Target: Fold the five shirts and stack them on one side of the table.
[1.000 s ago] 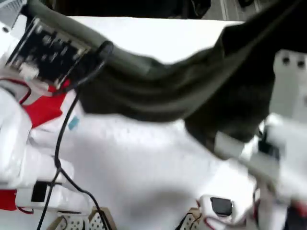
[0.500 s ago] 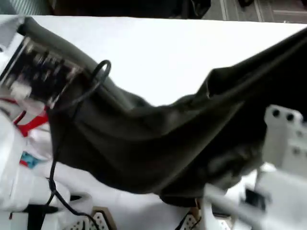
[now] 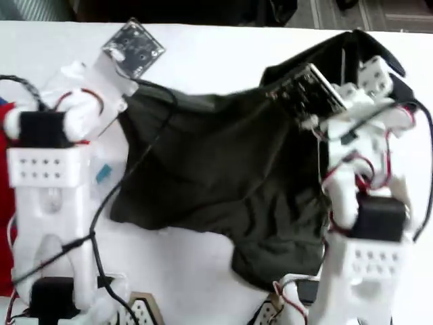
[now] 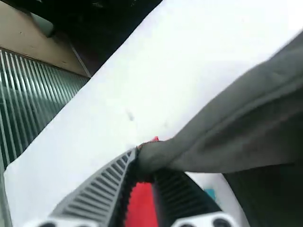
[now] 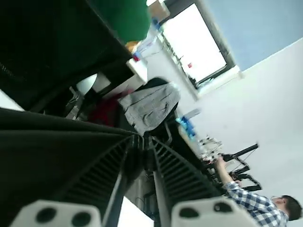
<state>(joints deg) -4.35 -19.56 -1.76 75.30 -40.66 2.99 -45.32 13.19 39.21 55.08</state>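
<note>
A dark olive shirt [image 3: 223, 169] lies spread across the middle of the white table [image 3: 223, 47], its lower edge bunched near the front. My left arm [image 3: 51, 169] stands at the left. Its gripper [image 4: 139, 158] is shut on a gathered corner of the shirt [image 4: 246, 123] at the shirt's far left end. My right arm [image 3: 358, 203] stands at the right. Its gripper [image 5: 142, 146] is shut on dark cloth [image 5: 47, 142] at the shirt's far right corner, which is lifted a little off the table.
Red cloth [image 3: 5, 223] lies at the table's left edge beside the left arm. A small teal tag [image 3: 102, 173] shows by the shirt's left side. Black cables [image 3: 101, 217] run across the front left. Bare table stretches along the far side.
Both arms have come down from close under the high camera. The shirt, held up and stretched between them before, now rests spread on the table.
</note>
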